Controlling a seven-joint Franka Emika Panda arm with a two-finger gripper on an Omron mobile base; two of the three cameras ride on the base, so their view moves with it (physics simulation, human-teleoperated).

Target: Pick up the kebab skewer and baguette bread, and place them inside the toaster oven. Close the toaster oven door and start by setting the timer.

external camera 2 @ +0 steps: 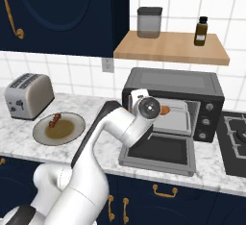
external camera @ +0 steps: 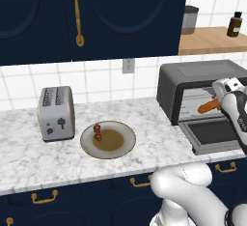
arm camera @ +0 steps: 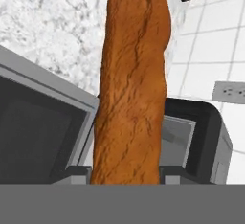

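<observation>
Filling the hand view closest to the lens, the baguette bread (arm camera: 131,84) is running lengthwise away from the camera, clamped between the two fingers of the pincer (arm camera: 125,173), whose jaws are pressing on its near end. From the base views the loaf is lying crosswise at the mouth of the toaster oven (external camera: 202,73), its orange tip (external camera 2: 165,109) just reaching over the wire rack, though how far inside it is sitting is hard to judge. Lying flat below it, the toaster oven door (external camera 2: 161,151) is hanging open, so the way in looks free (the wrist, not the bread, seems the likelier thing to brush the frame). Back on the plate (external camera: 123,148), well apart to the left on the tabletop (external camera: 29,157), the kebab skewer (external camera: 98,132) is waiting beside the silver toaster (external camera: 56,112).
</observation>
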